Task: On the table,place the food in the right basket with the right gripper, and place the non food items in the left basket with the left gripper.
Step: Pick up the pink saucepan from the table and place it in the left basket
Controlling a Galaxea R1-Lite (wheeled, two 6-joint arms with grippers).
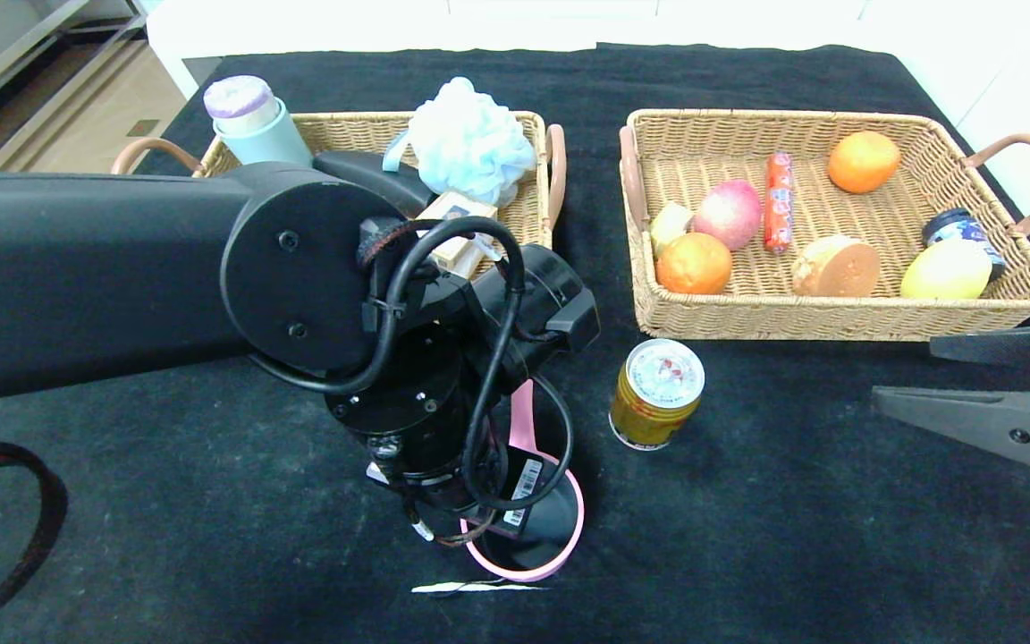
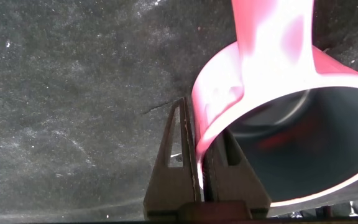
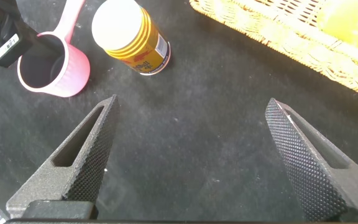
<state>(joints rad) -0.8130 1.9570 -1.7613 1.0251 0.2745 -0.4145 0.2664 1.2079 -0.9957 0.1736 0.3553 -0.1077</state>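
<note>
On the black table, the pink saucepan stands near the front, partly hidden under my left arm. My left gripper is shut on the saucepan's rim, one finger inside and one outside. The gold can stands upright just right of the pan and in front of the right basket. That basket holds the sausage, the tuber and the lemon. The cream box lies in the left basket. My right gripper is open at the right edge, over bare cloth, apart from the can.
The right basket also holds two oranges, an apple and a dark jar. A blue bath puff and a teal bottle sit in the left basket. A white tear marks the cloth by the pan.
</note>
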